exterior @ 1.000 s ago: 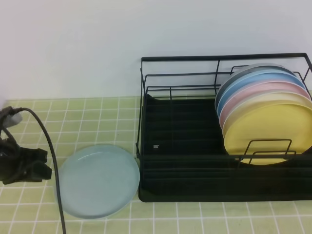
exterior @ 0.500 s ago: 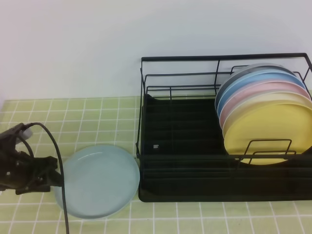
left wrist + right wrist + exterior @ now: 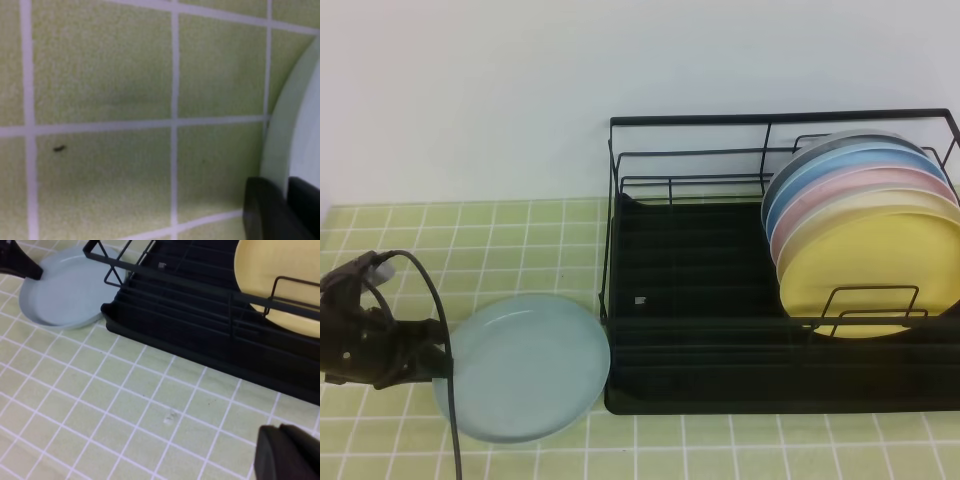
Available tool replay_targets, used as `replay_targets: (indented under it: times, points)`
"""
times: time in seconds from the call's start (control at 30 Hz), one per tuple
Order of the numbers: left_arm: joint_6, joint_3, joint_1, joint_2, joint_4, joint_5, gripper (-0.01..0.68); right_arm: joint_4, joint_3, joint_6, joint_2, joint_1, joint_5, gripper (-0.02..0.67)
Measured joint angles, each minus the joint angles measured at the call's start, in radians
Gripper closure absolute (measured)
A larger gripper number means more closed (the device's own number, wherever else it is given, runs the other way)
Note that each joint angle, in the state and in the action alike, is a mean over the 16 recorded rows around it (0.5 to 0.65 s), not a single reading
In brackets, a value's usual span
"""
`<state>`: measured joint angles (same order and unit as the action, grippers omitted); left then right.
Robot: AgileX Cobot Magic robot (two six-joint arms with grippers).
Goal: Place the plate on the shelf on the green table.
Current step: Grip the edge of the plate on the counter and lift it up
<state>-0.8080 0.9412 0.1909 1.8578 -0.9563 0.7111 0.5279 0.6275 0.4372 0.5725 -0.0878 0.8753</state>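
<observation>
Nearest the camera in the high view: green table (image 3: 520,225), small pale yellow-green square tiles w/ white grout lines, running front to back.

On the tiles at front left lies the plate (image 3: 525,368). It is round, smooth, pale mint-aqua, w/ a low raised rim and a flat, slightly glossy centre. Its right edge sits just beside the shelf's front-left corner; can't tell if they touch. In the right wrist view the plate (image 3: 65,287) reads more grey-blue, same low rim.

Left gripper (image 3: 438,362), black, w/ a dark cable looping over it, is at the plate's left edge. Left wrist view shows two dark fingertips (image 3: 265,210) pressed close on either side of the plate's rim (image 3: 280,130), pinching it. The plate's left edge looks a touch raised off the tiles, but hard to be sure.

Right gripper (image 3: 287,452) hovers over bare tiles in front of the shelf, well apart from the plate, jaws pressed together, nothing between them.

Behind and to the right: the shelf (image 3: 700,300), large black wire rack, rect. frame, ribbed black tray base, upright wire dividers. Its left portion holds no plates. At its right end, a row of plates stands on edge: yellow plate (image 3: 880,260) in front, then pink, then blue ones behind.

Farthest: plain white wall (image 3: 520,90).
</observation>
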Motion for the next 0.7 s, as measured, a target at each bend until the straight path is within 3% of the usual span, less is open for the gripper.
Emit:
replay_targets:
  times: [0.2,0.7]
  points:
    - [-0.01,-0.001,0.0,-0.004,-0.005,-0.007,0.671,0.0,0.0,0.0,0.0,0.0,-0.001,0.652]
    - [0.006,-0.001,0.001,-0.186,-0.005,-0.108,0.673,0.0,0.0,0.0,0.0,0.0,-0.005,0.652]
